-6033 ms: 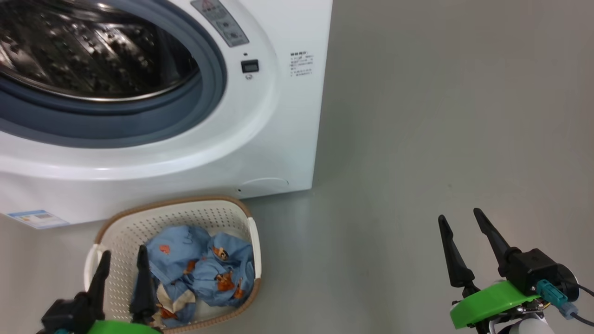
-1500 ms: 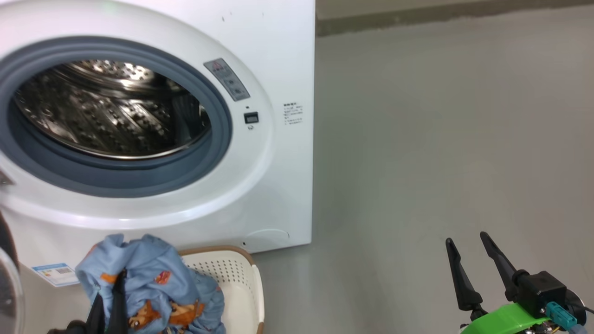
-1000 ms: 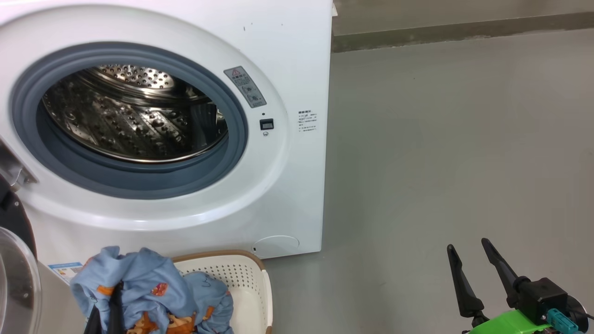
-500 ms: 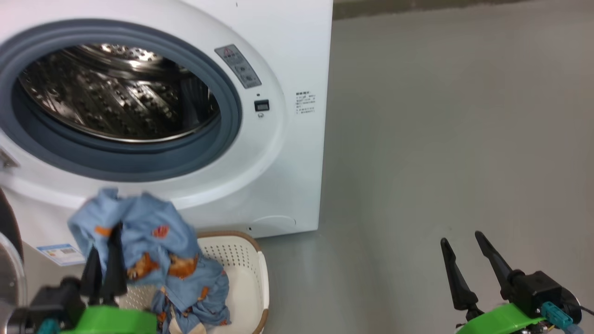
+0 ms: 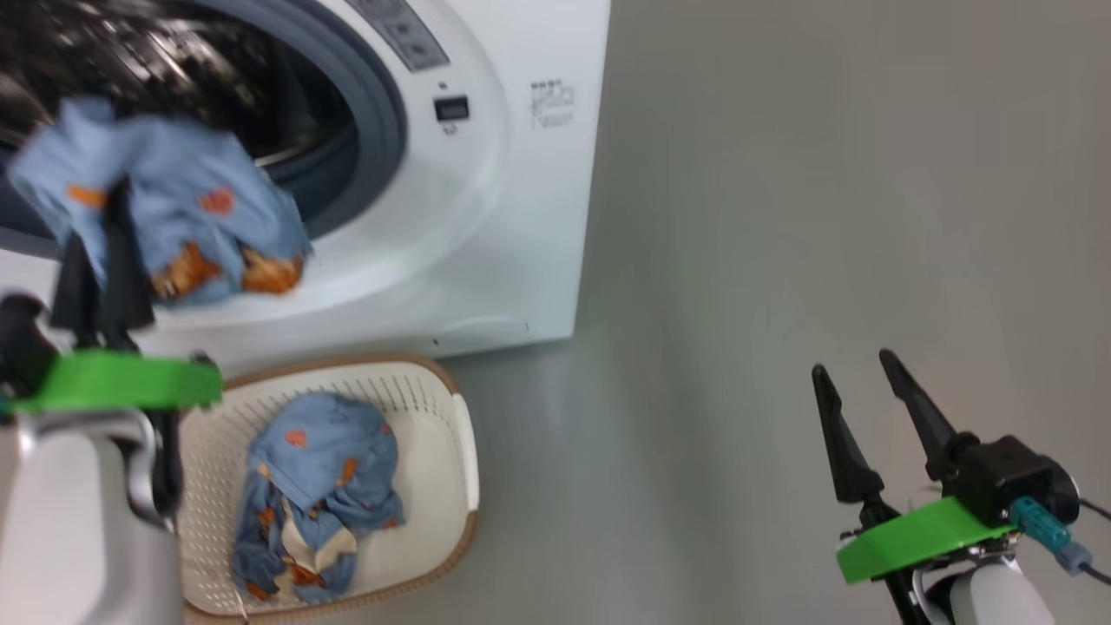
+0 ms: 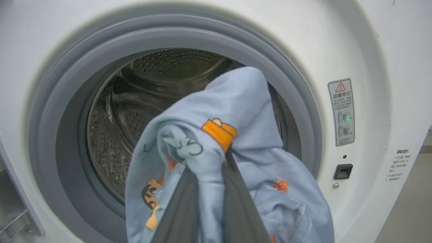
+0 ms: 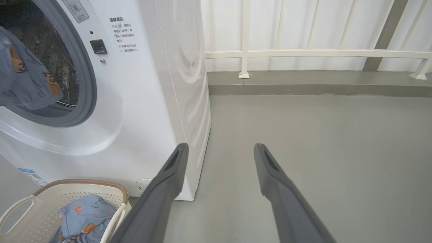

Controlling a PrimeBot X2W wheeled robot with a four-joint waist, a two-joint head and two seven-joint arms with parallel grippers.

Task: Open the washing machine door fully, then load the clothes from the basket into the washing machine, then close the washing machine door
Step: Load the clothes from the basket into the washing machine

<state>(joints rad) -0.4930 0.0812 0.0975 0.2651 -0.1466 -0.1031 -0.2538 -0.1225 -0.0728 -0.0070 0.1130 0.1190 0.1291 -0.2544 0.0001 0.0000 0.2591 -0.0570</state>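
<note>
While our left fingers (image 6: pixel 233 199) pinch the clothes (image 6: pixel 243 101) draped over their tips, the washing machine (image 6: pixel 371 50) gapes just ahead; we should reach past its seal (image 6: pixel 287 94) before releasing. Our right fingers (image 7: pixel 273 175) stand spread.

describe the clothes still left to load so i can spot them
Start at the white washing machine; a cream basket sits on the floor before it. The blue bear-print clothes lie crumpled inside it, unlike the matching piece the left end effector holds at the drum.
</note>
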